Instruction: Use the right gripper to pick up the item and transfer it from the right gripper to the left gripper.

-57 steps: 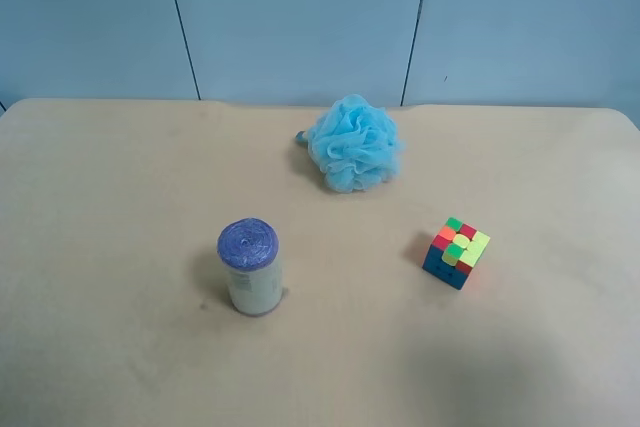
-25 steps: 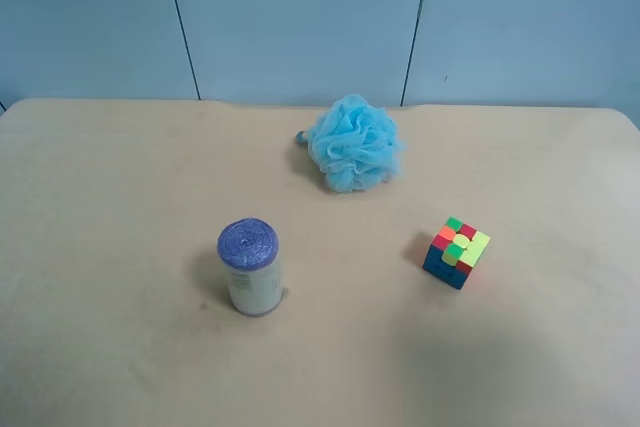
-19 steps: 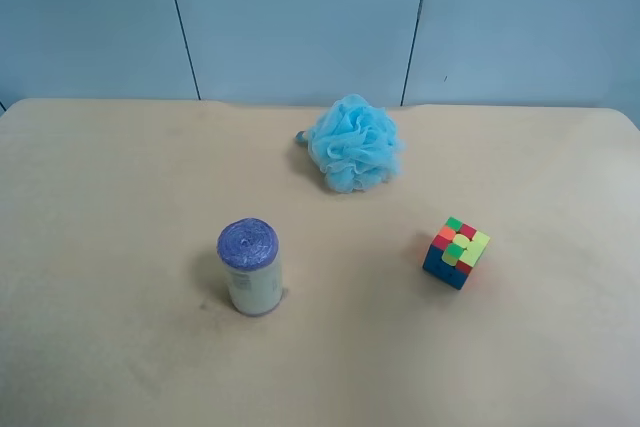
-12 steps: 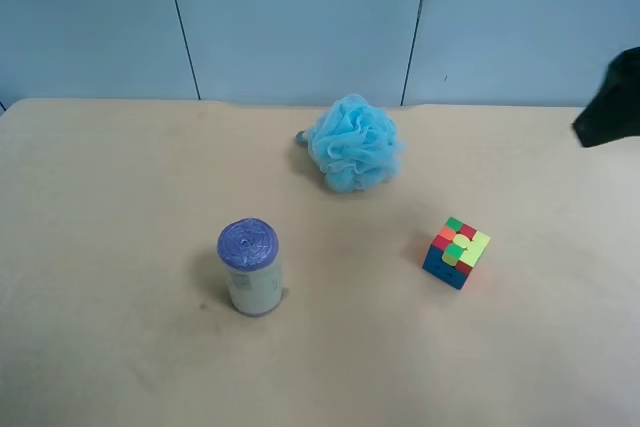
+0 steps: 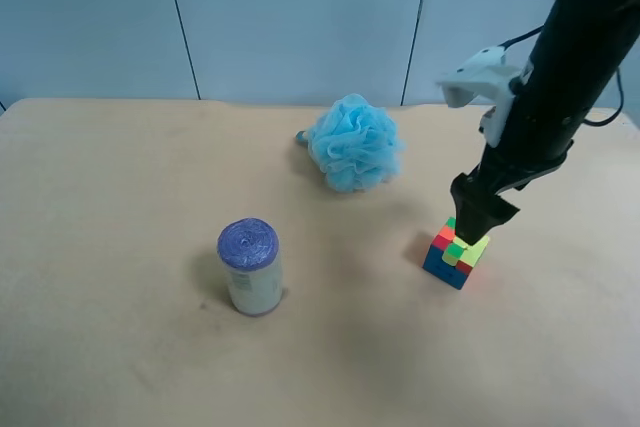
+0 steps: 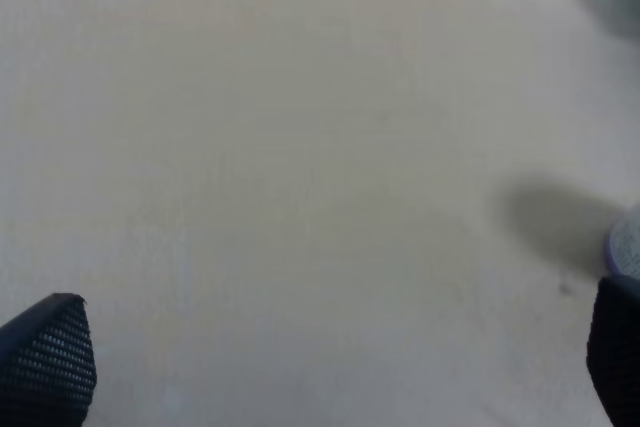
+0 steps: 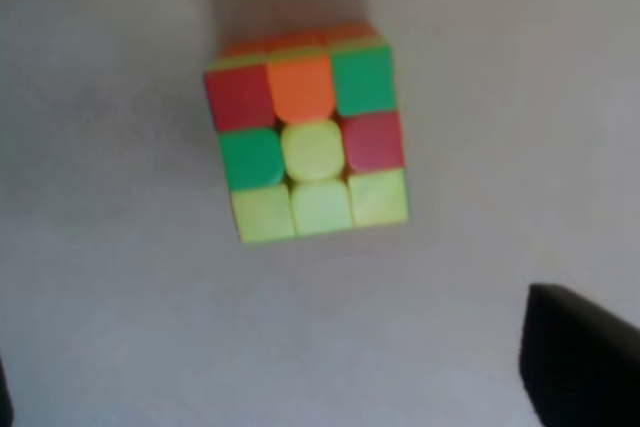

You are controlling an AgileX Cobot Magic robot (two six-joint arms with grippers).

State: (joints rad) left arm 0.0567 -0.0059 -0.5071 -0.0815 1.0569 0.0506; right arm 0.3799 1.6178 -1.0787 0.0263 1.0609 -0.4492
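The item, a small puzzle cube (image 5: 456, 252), lies on the tan table (image 5: 120, 177) right of centre. The right gripper (image 5: 480, 219), on the black arm with a white bracket at the exterior high view's right, hangs well above the cube. In the right wrist view the cube (image 7: 308, 142) shows red, orange, green and yellow squares, and the right gripper (image 7: 290, 387) stands open, its fingers (image 7: 585, 357) wide apart and clear of the cube. The left gripper (image 6: 330, 367) shows only in the left wrist view, open over bare table.
A fluffy light-blue bath pouf (image 5: 352, 143) sits behind and to the left of the cube. A white cylinder with a purple top (image 5: 250, 265) stands left of centre, and its edge (image 6: 625, 247) shows in the left wrist view. A blue wall runs behind the table's far edge.
The arm at the exterior high view's right came in from the right edge and moved down over the cube. The cube, pouf and cylinder have not moved.
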